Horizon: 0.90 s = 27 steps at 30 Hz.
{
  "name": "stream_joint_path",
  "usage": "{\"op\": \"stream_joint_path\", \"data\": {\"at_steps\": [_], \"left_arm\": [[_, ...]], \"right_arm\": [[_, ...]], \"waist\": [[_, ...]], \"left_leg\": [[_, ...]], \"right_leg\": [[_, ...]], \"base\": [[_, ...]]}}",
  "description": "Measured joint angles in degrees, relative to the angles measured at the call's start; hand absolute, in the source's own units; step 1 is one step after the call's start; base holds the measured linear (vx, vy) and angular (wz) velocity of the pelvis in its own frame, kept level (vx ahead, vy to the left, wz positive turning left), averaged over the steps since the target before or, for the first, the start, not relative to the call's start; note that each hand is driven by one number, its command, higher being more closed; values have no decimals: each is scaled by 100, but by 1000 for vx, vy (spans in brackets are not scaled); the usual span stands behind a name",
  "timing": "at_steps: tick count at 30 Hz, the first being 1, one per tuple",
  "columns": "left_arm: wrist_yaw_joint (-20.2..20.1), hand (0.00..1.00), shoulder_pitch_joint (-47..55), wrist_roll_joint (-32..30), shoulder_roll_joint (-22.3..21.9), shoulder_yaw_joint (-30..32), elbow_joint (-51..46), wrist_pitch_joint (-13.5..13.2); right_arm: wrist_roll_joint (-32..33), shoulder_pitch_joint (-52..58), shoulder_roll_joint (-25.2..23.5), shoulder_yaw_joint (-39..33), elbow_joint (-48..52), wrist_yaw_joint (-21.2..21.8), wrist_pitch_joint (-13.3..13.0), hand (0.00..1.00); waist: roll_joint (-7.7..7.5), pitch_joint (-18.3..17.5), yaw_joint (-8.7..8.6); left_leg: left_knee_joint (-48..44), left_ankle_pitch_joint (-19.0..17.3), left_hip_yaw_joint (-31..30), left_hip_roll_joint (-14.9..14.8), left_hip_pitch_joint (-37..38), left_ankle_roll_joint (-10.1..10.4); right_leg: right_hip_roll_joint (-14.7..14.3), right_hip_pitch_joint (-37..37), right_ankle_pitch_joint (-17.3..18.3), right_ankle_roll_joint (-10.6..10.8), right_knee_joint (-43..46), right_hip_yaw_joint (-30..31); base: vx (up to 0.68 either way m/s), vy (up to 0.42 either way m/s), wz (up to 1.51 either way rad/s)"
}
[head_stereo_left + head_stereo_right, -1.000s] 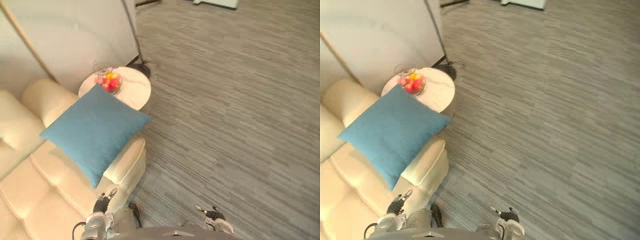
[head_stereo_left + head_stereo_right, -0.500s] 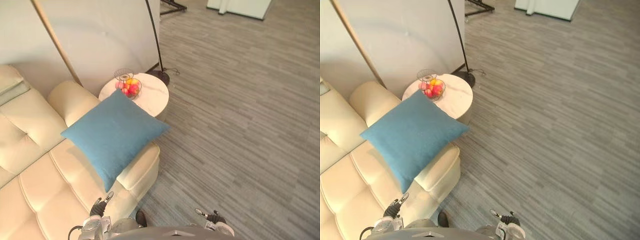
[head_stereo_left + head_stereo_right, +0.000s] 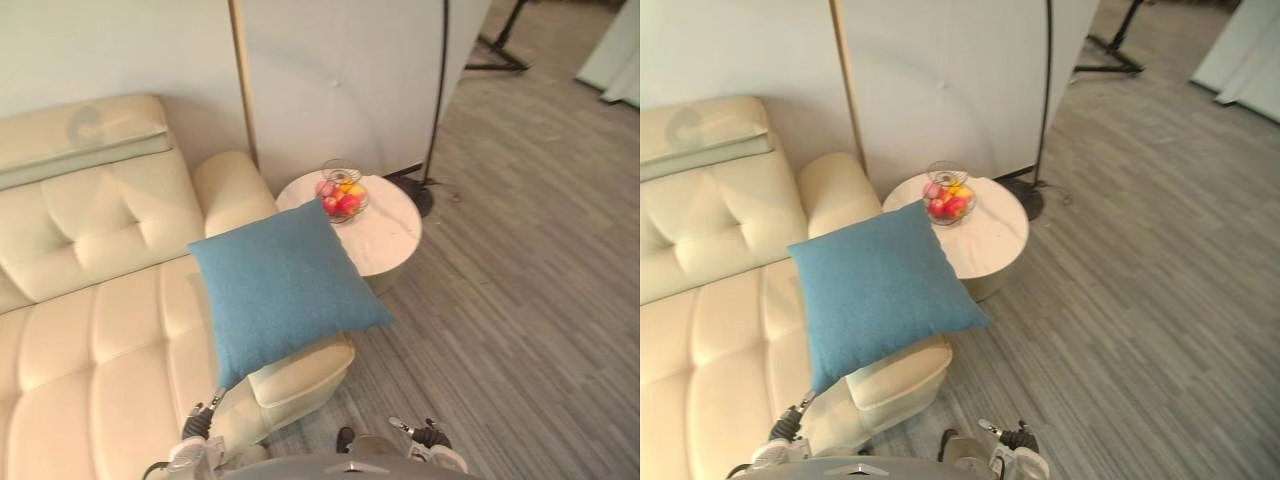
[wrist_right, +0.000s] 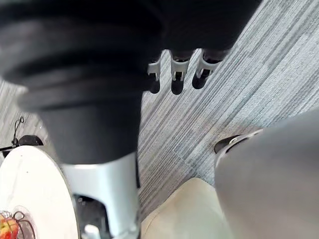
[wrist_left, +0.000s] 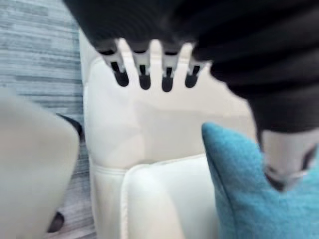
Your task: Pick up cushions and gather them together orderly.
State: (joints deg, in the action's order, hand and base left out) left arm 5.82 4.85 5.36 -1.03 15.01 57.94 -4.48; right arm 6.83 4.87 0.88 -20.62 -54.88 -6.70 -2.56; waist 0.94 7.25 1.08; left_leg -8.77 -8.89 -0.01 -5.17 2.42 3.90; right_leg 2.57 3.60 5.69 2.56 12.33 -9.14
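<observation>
On the front end corner of the cream tufted leather sofa (image 3: 90, 340) lies the blue square fabric cushion (image 3: 283, 290), overhanging the edge toward the round white side table (image 3: 398, 238). Left hand (image 3: 201, 424) hangs just beside the cushion's nearest corner, fingers straight, spread. Grey striped carpet (image 3: 520, 300) lies open rightward. Right hand (image 3: 428, 436) hangs over the carpet, fingers relaxed, holding nothing.

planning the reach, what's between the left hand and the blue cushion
A short stretch of bare cream sofa: in the left eye view the left hand hangs just short of the near corner of the blue cushion.
</observation>
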Motion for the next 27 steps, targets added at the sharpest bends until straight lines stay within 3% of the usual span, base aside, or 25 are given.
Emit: {"op": "stream_joint_path", "data": {"at_steps": [4, 11, 22, 27], "left_arm": [[-7, 0, -8, 0, 1, 73, -6, -10], [-7, 0, -12, -1, 128, 55, -6, -18], [6, 0, 1, 13, 192, 1, 7, -17], [7, 0, 122, 145, 243, 16, -109, -17]], "right_arm": [[2, 62, -73, -30, -11, 18, 5, 0], [6, 81, -209, -37, -6, 18, -15, 0], [0, 161, -209, -210, 62, -73, -99, 0], [-54, 415, -7, -560, 908, -227, -96, 0]], "waist": [[-116, -26, 46], [-309, -83, 59], [-283, -62, 32], [-237, -84, -55]], "left_leg": [[255, 171, -187, -63, 107, 110], [398, 391, -316, 145, 83, 63], [950, 868, -371, 132, 165, 12], [1222, 899, -272, 126, 179, -28]], "right_leg": [[-22, -287, 45, -61, -142, -388], [123, -505, 42, -59, -367, -603], [125, -575, -92, -31, -586, -843], [108, -557, -93, -26, -645, -690]], "base": [[139, -64, 48], [59, 26, 26], [-101, -11, 15], [-97, 7, 15]]}}
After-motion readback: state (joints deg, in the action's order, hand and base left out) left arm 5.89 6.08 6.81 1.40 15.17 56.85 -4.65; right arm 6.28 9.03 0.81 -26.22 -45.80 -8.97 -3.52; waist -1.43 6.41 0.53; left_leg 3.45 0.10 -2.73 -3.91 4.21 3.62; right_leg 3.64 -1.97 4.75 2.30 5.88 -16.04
